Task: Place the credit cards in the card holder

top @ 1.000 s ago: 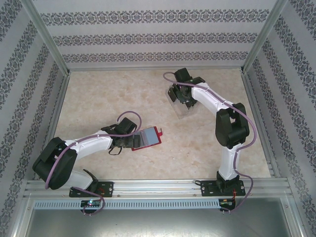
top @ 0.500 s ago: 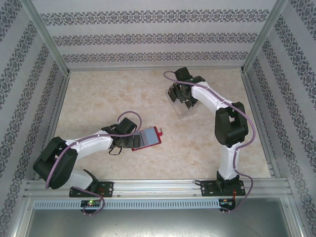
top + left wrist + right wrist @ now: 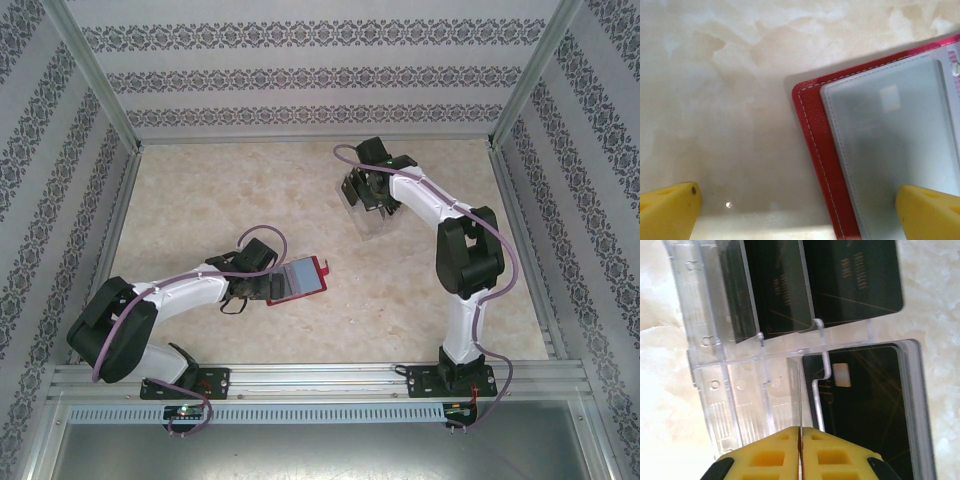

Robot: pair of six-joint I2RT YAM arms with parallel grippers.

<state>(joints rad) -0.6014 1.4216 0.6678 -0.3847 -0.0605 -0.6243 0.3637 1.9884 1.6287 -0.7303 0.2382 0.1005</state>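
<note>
Right gripper (image 3: 800,434) closed, credit cards (image 3: 852,280) lettering unreadable

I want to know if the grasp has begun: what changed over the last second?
The right gripper closed its fingers at the clear stand holding the credit cards; whether it pinches a card is unclear. The left gripper stayed open over the card holder edge; holder and stand did not move.

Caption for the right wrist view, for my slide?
Right gripper, jaws shut, at the clear slotted stand holding black credit cards.
</note>
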